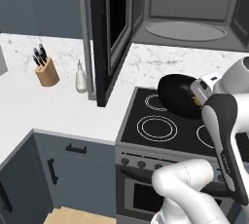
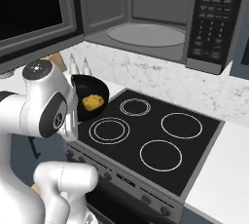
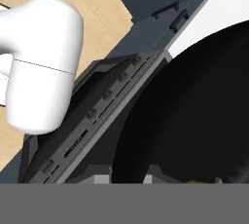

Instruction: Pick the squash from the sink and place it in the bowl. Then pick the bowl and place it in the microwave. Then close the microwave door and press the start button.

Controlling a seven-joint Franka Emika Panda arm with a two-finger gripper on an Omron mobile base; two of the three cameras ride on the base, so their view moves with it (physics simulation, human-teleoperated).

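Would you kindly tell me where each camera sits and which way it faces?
Left base view: behind the arm's left, facing the stove and open microwave; arm lower right.
Right base view: behind its right, same stove; arm lower left.
Hand view: on the hand, over the bowl.
Both base views share the bowl holding the squash.

Glossy white rounded arm (image 1: 194,189) segments, dark grey joints, round grey cap.

bowl (image 2: 90,100): black, tilted over stove | squash (image 2: 93,102): yellow, inside bowl
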